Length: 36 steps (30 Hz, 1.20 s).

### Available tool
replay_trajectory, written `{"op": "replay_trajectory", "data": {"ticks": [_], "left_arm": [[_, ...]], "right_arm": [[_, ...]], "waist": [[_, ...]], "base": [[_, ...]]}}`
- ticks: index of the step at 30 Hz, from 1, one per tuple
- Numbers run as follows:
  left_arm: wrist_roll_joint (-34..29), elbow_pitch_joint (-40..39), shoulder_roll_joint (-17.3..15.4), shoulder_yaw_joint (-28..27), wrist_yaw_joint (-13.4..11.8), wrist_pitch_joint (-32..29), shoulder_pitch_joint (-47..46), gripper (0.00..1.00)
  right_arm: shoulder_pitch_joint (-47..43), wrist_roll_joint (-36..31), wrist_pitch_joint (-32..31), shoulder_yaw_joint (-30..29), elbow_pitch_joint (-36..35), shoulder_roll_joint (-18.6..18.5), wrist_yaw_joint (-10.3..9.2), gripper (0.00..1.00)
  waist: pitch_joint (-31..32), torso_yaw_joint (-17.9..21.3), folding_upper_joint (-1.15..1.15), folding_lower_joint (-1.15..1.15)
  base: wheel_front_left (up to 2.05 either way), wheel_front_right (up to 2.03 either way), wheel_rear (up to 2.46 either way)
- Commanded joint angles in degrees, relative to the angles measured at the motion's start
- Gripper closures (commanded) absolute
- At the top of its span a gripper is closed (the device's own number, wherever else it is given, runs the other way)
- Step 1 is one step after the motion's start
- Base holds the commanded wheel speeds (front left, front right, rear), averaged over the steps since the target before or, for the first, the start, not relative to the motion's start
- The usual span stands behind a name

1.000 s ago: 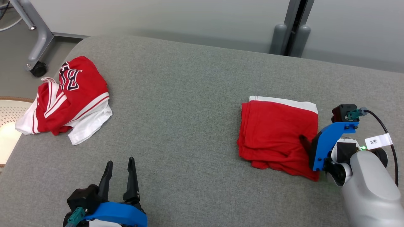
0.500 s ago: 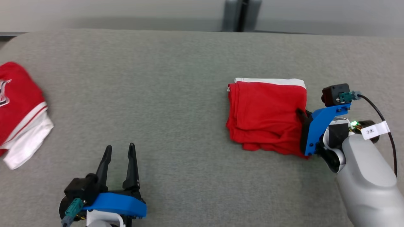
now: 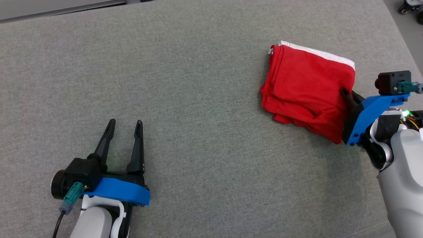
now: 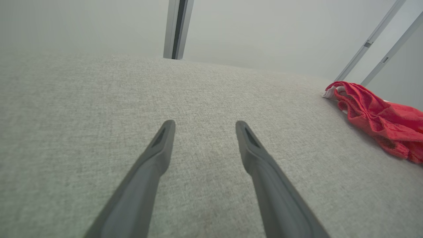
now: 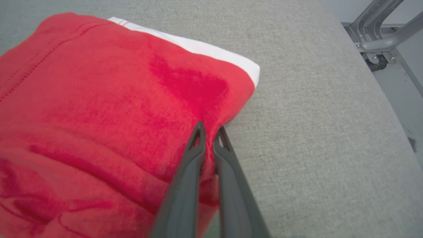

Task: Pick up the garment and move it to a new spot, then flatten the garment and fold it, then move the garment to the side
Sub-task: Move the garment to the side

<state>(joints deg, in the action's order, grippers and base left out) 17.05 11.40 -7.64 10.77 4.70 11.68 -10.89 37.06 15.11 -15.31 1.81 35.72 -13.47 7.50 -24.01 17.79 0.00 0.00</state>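
The folded red garment (image 3: 307, 89) with a white band lies on the grey table (image 3: 198, 82), close to the table's right edge. The right gripper (image 3: 345, 92) is clamped tight on the garment's edge nearest that side, a pinch of cloth between its fingers. The left gripper (image 3: 125, 121) hovers over the table's near left part, its fingers spread apart and holding nothing.

A grey fabric surface (image 3: 185, 99), pale wall (image 4: 82, 23) behind, wheeled metal frame (image 5: 383, 42) beside.
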Motion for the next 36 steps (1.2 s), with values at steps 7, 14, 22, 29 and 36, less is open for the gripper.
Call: {"op": "replay_trajectory", "data": {"ticks": [7, 14, 22, 29, 36], "left_arm": [[-0.15, -1.14, -1.53, 0.10, -0.18, -1.28, -1.00, 0.00], [0.04, -2.59, -2.17, 0.09, -0.68, -1.85, -0.89, 0.00], [0.15, -3.55, -2.49, 0.46, -1.11, -2.14, -0.28, 0.00], [0.56, -3.29, -2.03, 1.31, -1.27, -1.77, -0.46, 0.00], [1.00, -2.36, -1.42, 2.00, -1.48, -1.05, -0.28, 0.00]], "right_arm": [[1.35, -2.40, 0.31, -1.95, 0.08, -3.01, -0.02, 1.00], [5.98, -5.57, -2.74, -5.75, 0.58, -9.37, -0.02, 1.00], [11.91, -8.71, -6.76, -8.25, 1.63, -13.66, -0.02, 1.00], [13.16, -13.31, -8.15, -11.45, 3.34, -14.51, -0.02, 0.33], [11.81, -15.38, -7.28, -13.32, 3.36, -12.27, -0.02, 0.00]], "waist": [[-1.42, -1.32, 0.00, 0.00], [-3.17, -6.66, 0.00, 0.00], [-4.93, -11.24, 0.00, 0.00], [-4.42, -13.02, 0.00, 0.00], [-2.77, -13.27, 0.00, 0.00]], "base": [[0.00, 0.00, 0.00], [0.00, 0.00, 0.00], [0.00, 0.00, 0.00], [0.00, 0.00, 0.00], [0.00, 0.00, 0.00]]}}
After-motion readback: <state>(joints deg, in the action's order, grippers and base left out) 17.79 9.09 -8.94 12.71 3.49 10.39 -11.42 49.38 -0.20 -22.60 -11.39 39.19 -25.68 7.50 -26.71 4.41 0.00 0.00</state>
